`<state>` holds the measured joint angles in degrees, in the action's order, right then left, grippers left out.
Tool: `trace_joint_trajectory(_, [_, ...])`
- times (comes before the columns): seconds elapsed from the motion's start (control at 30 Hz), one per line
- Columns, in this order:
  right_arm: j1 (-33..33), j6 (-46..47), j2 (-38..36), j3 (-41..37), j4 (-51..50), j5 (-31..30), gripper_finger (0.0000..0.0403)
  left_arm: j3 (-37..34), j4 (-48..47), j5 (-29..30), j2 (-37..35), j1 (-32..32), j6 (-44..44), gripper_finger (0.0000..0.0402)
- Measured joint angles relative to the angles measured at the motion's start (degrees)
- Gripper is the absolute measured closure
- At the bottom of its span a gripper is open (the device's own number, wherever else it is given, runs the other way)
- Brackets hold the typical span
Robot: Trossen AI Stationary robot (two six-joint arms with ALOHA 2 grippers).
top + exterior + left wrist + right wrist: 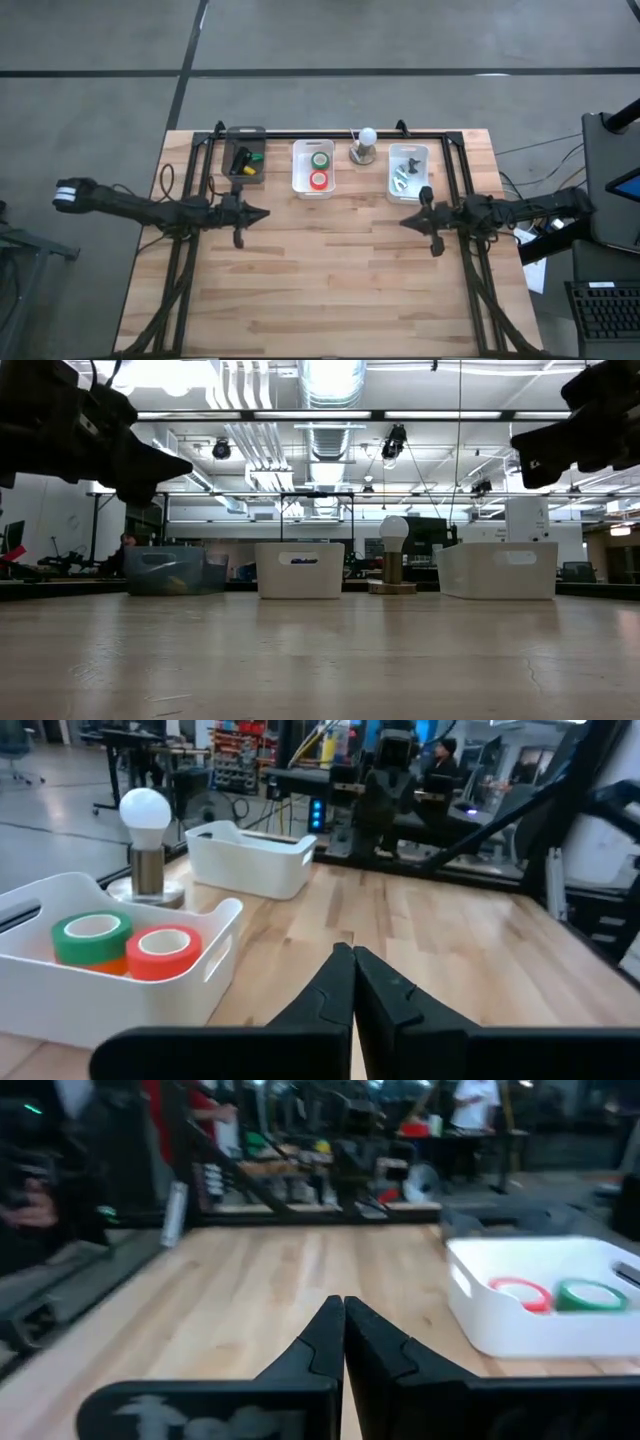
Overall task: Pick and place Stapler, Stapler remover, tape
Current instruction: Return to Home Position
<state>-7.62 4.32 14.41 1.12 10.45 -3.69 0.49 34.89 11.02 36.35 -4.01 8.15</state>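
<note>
The worktop (330,285) is topped with bins along its far edge. The stapler (242,160) is seen in the black bin (247,132) near the far left corner. The tape (319,180) is kept in the middle white bin (297,170). The job looks done. The left pincer (262,213) and the right pincer (405,222) are pressed together, empty. No writing can be read.

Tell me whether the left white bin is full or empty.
Not empty: the left white bin holds a green tape roll and a red tape roll, side by side.
</note>
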Motion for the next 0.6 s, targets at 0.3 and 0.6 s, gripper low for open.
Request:
trace_joint_trajectory(0.3, [0.0, -1.2, -6.6, 0.8, -7.7, 7.4, 0.0394, 0.0, -9.9, -2.2, -10.4, 0.0, -0.5, 0.0391])
trace_joint_trajectory(0.6, [0.0, 0.4, -10.6, 5.2, -19.4, 8.1, 0.0394, 0.1, -14.0, -2.7, -17.7, 0.0, -3.7, 0.0390])
